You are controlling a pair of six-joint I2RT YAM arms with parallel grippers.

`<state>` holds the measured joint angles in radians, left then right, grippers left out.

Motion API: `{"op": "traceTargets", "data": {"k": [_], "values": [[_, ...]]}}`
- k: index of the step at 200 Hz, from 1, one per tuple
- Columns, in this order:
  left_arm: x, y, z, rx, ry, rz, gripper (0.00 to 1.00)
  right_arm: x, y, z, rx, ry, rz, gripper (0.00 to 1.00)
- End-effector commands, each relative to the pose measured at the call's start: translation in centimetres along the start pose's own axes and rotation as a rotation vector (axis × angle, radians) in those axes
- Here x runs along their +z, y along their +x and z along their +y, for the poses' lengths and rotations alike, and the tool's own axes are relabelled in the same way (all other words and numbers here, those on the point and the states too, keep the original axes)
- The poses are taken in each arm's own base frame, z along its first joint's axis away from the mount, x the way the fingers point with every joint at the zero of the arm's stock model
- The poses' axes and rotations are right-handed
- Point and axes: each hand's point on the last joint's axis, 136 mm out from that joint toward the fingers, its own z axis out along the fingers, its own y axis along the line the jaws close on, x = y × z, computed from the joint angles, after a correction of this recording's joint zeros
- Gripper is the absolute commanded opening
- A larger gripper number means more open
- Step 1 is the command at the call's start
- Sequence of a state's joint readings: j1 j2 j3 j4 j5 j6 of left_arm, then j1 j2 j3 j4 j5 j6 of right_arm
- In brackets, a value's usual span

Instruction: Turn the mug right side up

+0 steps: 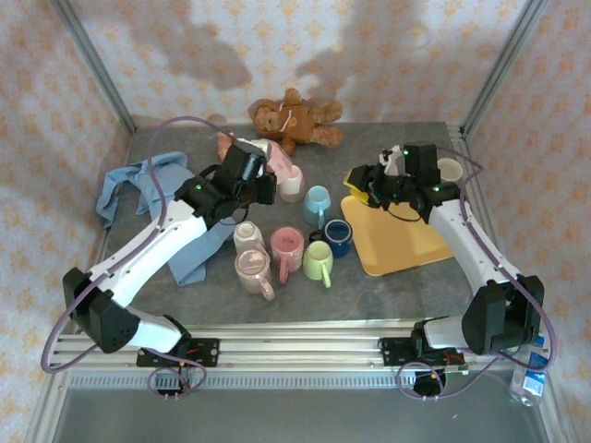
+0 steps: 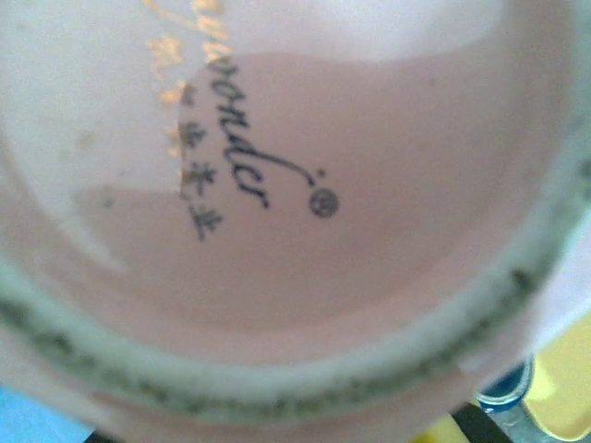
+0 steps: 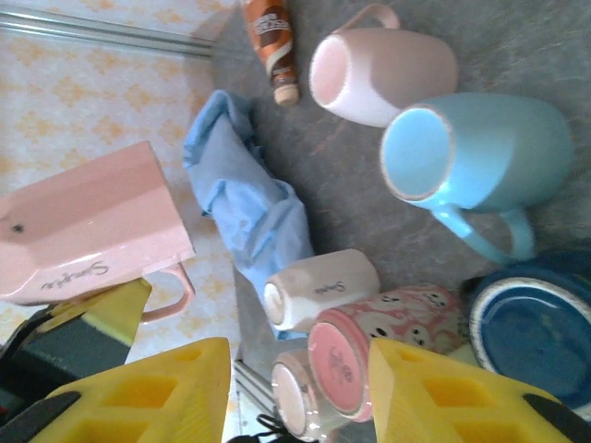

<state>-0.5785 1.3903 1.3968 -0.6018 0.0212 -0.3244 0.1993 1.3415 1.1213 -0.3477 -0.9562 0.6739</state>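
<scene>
Okay, status: the left gripper is at the back-middle of the worktop, jaws clamped on the pink mug. From the right wrist camera that mug sits tilted against the wallpaper, handle low, with one yellow pad of the left gripper against it by the handle. The left wrist camera is right up on the mug's base: maker's mark and script readable, foot ring grubby. Can't call its exact angle from above.

The right gripper hangs over the left end of the yellow tray, pointing at the mug cluster. Its jaws stand apart with nothing between them, and the yellow fingers frame the lower edge of its own view.

Other items:
- mauve mug just beside the pink one
- light blue mug and dark blue mug near the tray's left edge
- patterned pink mug, green mug, cream mug and a pale pink mug bunched in the middle
- another cream mug behind the right arm
- blue cloth under the left arm
- teddy bear at the back wall
</scene>
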Motion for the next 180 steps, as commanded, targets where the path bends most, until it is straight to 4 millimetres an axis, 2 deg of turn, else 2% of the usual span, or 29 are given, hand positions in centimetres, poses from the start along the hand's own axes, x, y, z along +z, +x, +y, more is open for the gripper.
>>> {"op": "traceTargets", "data": {"k": [1, 30, 68, 121, 180], "values": [[-3.7, -6.2, -2.4, 0.034, 0.145, -0.236, 0.0, -0.5, 0.1, 5.1, -0.104, -0.184, -0.019, 0.44], [-5.5, -8.7, -3.6, 0.007, 0.263, -0.341, 0.0, -0.2, 1.3, 8.3, -0.211, -0.319, -0.012, 0.44], [-8.0, -11.4, -4.9, 0.012, 0.39, -0.447, 0.0, -1.3, 1.6, 12.1, -0.322, -0.495, -0.071, 0.45], [-10.1, -13.8, -6.6, -0.01, 0.503, -0.504, 0.0, -2.4, 1.2, 15.1, -0.366, -0.699, -0.122, 0.44], [-12.7, -15.6, -7.6, -0.085, 0.598, -0.572, 0.0, -1.5, 1.9, 16.2, -0.356, -0.81, -0.081, 0.46]]}}
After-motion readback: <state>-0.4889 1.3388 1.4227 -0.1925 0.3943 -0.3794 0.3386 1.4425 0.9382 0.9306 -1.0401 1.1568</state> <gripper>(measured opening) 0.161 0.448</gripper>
